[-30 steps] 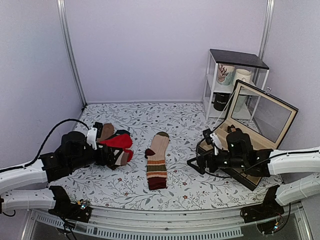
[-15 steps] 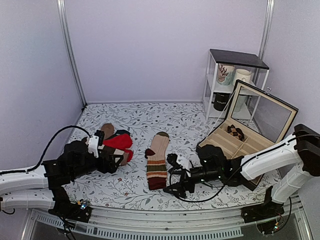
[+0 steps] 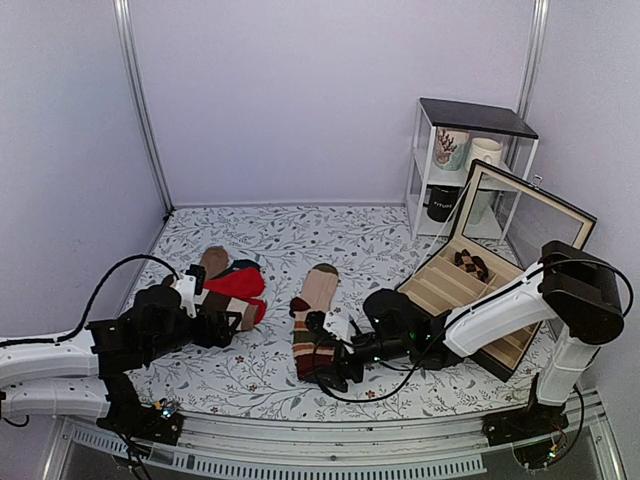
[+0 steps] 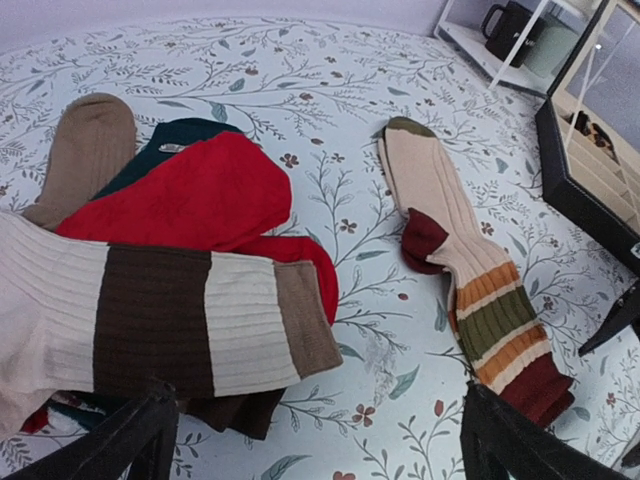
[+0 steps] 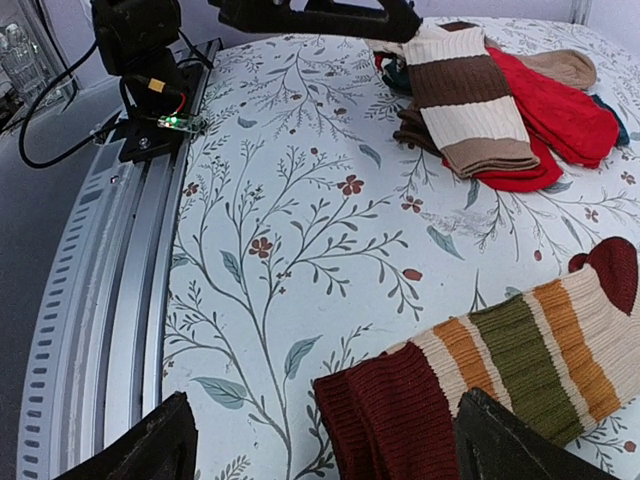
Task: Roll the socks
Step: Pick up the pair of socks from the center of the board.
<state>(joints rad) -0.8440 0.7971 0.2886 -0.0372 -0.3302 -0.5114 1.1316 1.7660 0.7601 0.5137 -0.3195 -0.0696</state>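
The socks (image 3: 314, 318) lie stacked flat in the middle of the table, tan foot far, striped leg and maroon cuff near. In the right wrist view the socks' (image 5: 497, 366) maroon cuff lies between the wide-apart fingers of my right gripper (image 5: 330, 448), which is open and low over it. From above, my right gripper (image 3: 327, 367) sits at the cuff end. My left gripper (image 4: 318, 442) is open over bare cloth, with the socks (image 4: 470, 290) to its right. From above, my left gripper (image 3: 222, 327) is beside the sock pile.
A pile of other socks lies at the left: a red sock (image 4: 200, 195), a cream sock with brown bands (image 4: 150, 320) and a tan one (image 4: 92, 148). An open dark box (image 3: 470, 290) and a shelf with mugs (image 3: 462, 155) stand at the right. A metal rail (image 5: 90, 300) runs along the near edge.
My right arm has swung left from beside the box to the cuff end of the socks. The left arm has shifted slightly and stays by the pile.
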